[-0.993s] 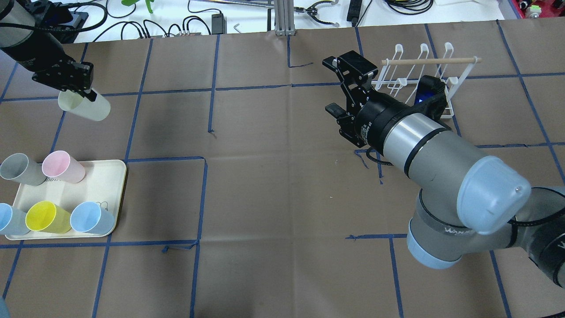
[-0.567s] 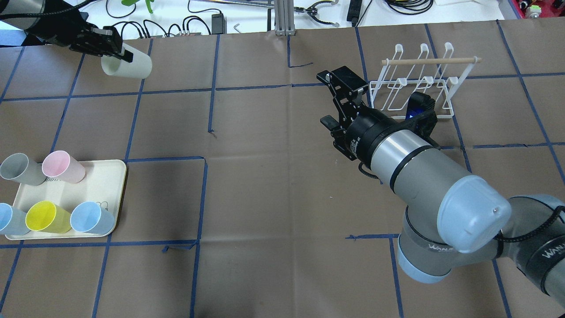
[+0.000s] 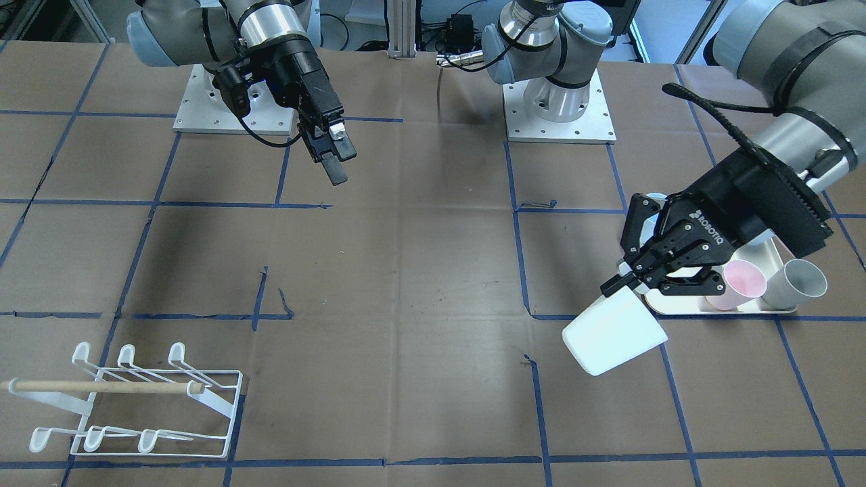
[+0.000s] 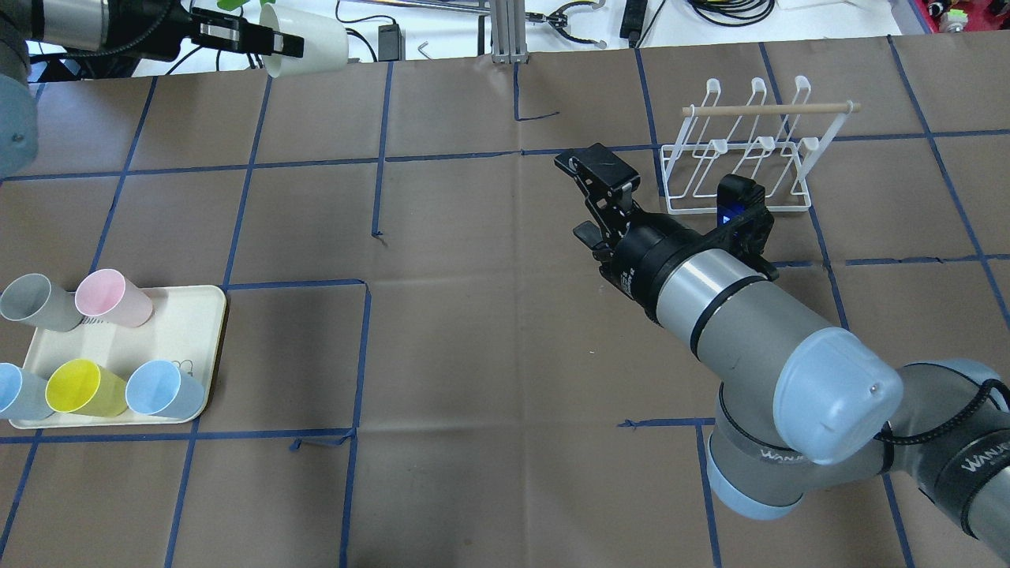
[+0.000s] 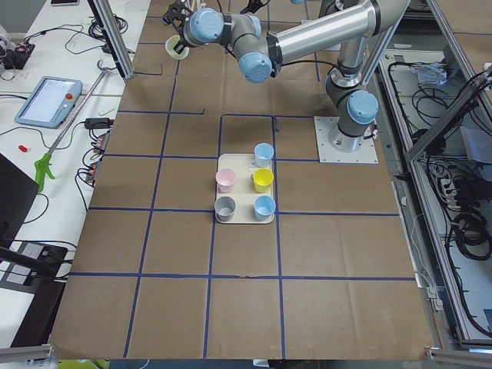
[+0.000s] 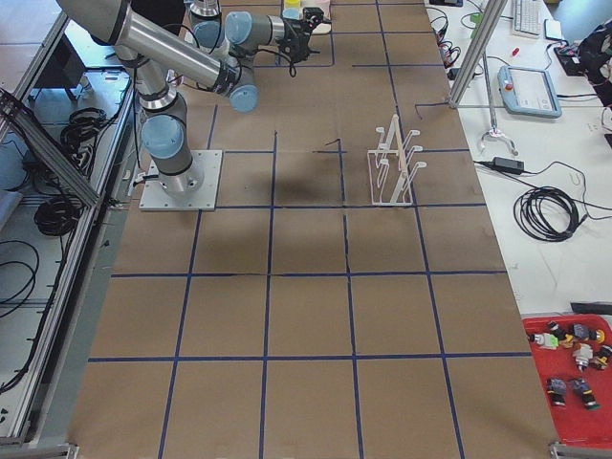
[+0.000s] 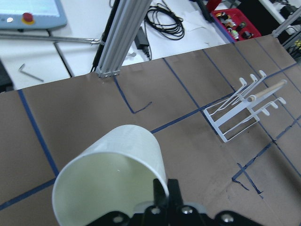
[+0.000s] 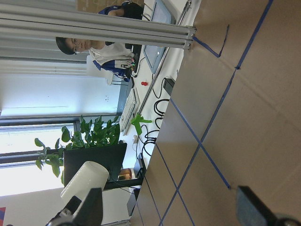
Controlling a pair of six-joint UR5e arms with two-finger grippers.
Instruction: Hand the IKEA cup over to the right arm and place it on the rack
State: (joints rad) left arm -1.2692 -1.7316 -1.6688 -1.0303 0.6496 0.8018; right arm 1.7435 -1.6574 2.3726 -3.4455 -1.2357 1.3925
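gripping the cup (image 3: 612, 335) by its rim, the left gripper (image 3: 626, 284) is clamped on it, tilted in the air, well apart from the rack (image 4: 769, 110). right gripper (image 4: 580, 199): jaws wide, empty, away from the rack.

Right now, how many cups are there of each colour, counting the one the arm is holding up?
2 light blue cups
1 yellow cup
1 pink cup
1 grey cup
1 pale cream cup, held in the left gripper
Total: 6 cups, 5 of them on the tray.
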